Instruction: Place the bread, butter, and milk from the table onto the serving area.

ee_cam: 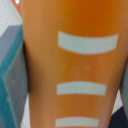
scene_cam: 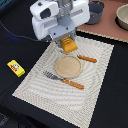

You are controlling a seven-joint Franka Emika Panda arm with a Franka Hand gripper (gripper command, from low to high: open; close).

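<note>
End effector (scene_cam: 68, 44) pinches the bread (scene_cam: 69, 46) above the mat (scene_cam: 97, 70); released here, it could tumble onto the plate (scene_cam: 67, 66).

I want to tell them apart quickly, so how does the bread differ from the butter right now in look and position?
The bread is golden-orange with pale slashes; the butter is bright yellow with a red mark. The bread is held in the gripper above the serving area; the butter lies on the dark table, off the mat toward the exterior view's left. The butter looks slimmer. Both are small rectangular blocks.
</note>
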